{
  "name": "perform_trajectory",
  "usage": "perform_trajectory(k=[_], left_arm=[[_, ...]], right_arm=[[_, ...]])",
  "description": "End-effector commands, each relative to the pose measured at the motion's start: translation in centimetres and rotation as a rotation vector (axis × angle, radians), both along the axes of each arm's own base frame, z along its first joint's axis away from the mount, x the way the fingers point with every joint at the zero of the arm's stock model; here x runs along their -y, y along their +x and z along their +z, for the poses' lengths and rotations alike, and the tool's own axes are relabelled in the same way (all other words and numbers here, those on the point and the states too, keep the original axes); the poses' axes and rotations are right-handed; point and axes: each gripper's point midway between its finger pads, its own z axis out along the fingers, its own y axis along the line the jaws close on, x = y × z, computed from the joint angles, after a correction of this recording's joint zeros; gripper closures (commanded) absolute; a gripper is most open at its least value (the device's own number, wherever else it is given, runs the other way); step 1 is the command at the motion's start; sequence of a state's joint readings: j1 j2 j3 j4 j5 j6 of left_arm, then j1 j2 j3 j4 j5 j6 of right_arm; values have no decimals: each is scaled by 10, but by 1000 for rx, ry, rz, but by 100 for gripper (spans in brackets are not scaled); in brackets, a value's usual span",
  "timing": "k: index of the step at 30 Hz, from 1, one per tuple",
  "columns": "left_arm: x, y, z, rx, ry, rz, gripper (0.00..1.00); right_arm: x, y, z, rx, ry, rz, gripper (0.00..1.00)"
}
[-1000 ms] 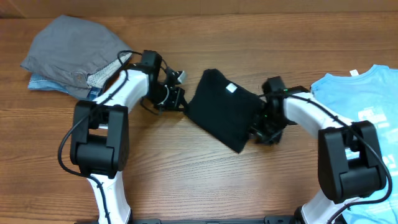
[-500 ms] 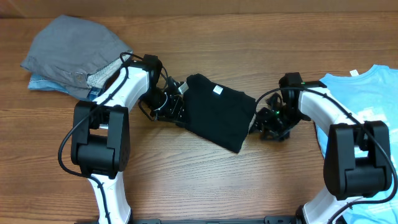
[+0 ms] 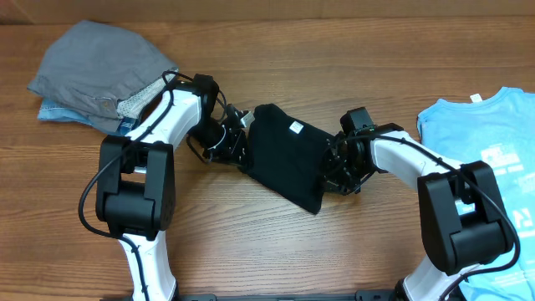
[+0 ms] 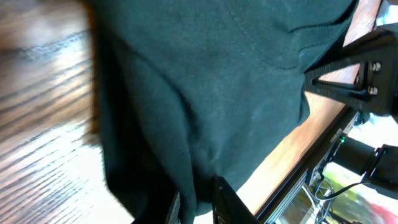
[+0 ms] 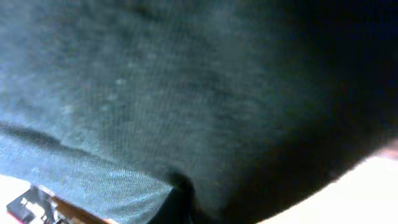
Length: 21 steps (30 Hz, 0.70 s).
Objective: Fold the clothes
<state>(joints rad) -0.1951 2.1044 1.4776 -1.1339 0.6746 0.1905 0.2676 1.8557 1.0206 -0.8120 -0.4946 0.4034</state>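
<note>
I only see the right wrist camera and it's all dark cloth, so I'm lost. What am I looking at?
Observer: A folded black T-shirt lying on the wooden table.
Operator: Where's the other arm?
Observer: The left gripper is at the shirt's opposite edge, across from the right gripper.
Operator: Any more clothes?
Observer: A light blue T-shirt lies at the table's right edge.
</note>
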Motion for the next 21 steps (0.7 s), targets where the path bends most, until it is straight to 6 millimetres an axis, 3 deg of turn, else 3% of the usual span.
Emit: perform_trajectory(k=[1, 4, 6, 9, 15, 17, 21], left_arm=[[5, 1, 6, 6, -24, -14, 66], [3, 0, 4, 5, -6, -18, 56], [-1, 1, 1, 9, 20, -20, 54], [-1, 2, 0, 18, 25, -21, 49], [10, 17, -2, 40, 21, 46, 38], [22, 21, 4, 41, -40, 69, 41], [30, 37, 3, 124, -58, 61, 42]], right_arm=[[61, 3, -19, -20, -294, -104, 93], [91, 13, -15, -19, -367, -162, 87], [99, 20, -10, -7, -369, -177, 76], [92, 32, 10, 21, -279, -94, 66], [82, 42, 54, 31, -220, -45, 63], [73, 43, 72, 45, -165, -49, 63], [47, 40, 87, 56, -2, -16, 59]])
